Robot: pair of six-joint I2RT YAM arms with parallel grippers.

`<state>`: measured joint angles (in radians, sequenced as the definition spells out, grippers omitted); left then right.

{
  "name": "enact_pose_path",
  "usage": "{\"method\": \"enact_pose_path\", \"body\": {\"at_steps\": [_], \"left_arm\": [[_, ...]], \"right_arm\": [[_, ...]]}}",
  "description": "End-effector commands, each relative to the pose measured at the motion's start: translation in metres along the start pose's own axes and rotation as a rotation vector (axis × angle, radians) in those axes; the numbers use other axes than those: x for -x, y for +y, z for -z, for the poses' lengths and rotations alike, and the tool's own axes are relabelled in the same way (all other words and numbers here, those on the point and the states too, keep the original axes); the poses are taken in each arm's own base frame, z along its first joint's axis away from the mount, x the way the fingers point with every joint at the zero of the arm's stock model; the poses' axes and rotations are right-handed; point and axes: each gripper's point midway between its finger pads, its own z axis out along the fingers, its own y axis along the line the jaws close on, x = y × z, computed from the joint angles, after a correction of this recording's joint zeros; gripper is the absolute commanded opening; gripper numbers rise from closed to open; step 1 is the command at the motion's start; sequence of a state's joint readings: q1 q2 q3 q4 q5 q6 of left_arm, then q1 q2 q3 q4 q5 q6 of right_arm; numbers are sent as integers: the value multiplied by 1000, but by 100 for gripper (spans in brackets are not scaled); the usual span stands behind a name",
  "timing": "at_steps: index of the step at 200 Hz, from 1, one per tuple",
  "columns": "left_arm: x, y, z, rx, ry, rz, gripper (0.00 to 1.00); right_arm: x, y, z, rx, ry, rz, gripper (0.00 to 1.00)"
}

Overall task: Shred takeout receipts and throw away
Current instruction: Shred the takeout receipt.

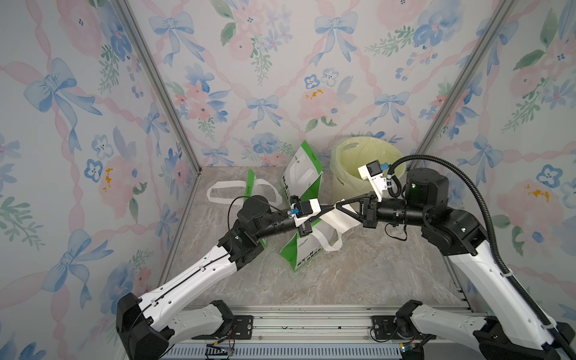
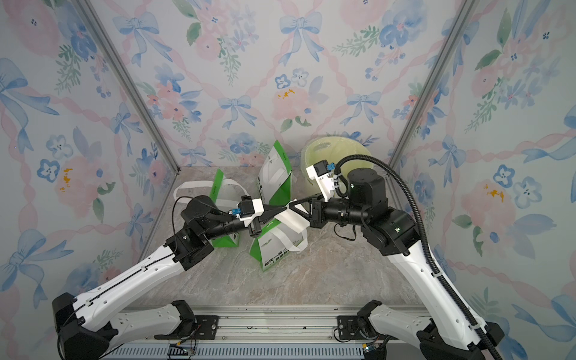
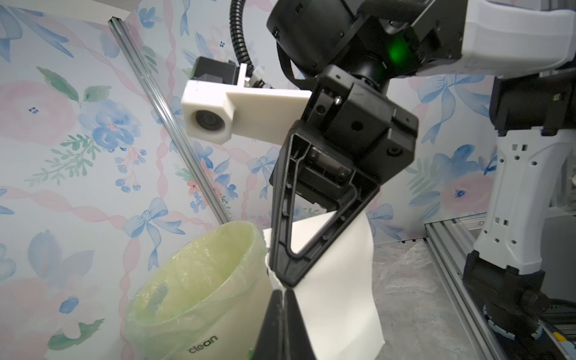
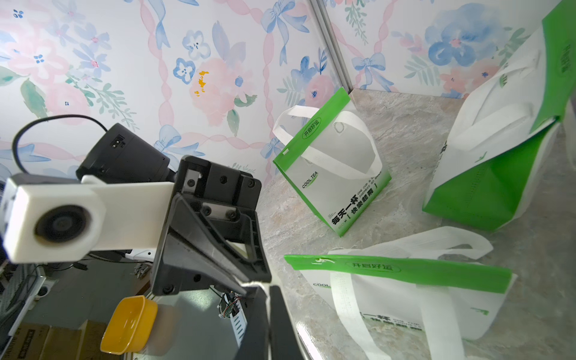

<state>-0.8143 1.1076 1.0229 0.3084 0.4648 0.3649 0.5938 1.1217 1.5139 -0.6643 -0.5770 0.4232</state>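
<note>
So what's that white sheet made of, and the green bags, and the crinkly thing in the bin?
The receipt looks like thin matte paper: it curls and hangs limp. The bags seem soft non-woven fabric, matte with dotted embossing on a handle, though I can't be sure. The bin liner looks like thin glossy plastic film: translucent, pale green, wrinkled.

A white receipt [image 3: 339, 296] is held at one edge by both the right gripper [image 3: 281, 279] and the left gripper [image 3: 282, 296], each clamped closed, tips nearly touching. The sheet is curled. A bin [image 3: 230, 327] with a green liner [image 3: 193, 274] is noted just beside it, on a marble table [image 3: 414, 296].
</note>
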Motion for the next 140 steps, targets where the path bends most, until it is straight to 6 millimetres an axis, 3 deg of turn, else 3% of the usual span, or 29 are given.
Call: {"method": "enact_pose_path", "body": {"at_steps": [1, 76, 140], "left_arm": [[-7, 1, 2, 55, 53, -246, 0], [10, -38, 5, -25, -28, -628, 0], [27, -26, 12, 90, -62, -591, 0]], "right_arm": [[-1, -13, -5, -37, 13, -153, 0], [-19, -77, 1, -240, 43, -517, 0], [-19, -94, 12, -305, 7, -561, 0]]}}
